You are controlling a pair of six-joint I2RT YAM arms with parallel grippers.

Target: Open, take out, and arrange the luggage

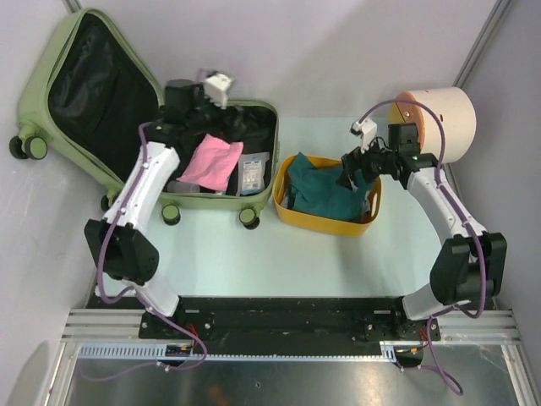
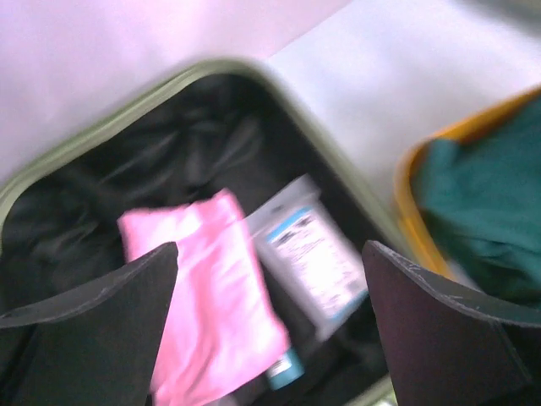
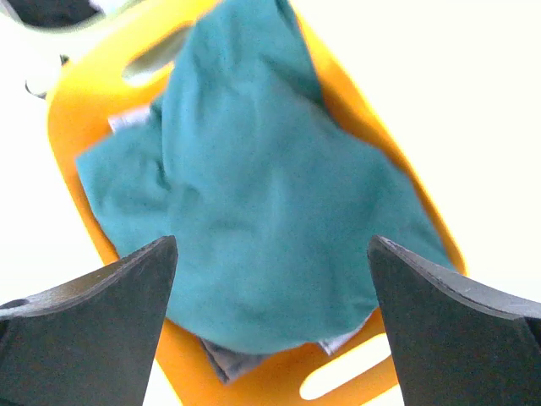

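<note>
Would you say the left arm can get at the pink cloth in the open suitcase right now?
Probably yes: the left gripper hangs open above the pink cloth, the luggage lies open, and nothing covers the cloth.

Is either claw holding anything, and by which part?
Nothing is held. The left claw is open above the pink pouch in the luggage; the right claw is open over the teal cloth in the yellow basket.

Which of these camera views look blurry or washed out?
Left wrist view: motion-blurred, smearing the pink pouch and the luggage rim. Right wrist view: table blown out white around the yellow basket, teal cloth soft. Top external view: evenly lit, sharp except for the motion-blurred left gripper.
</note>
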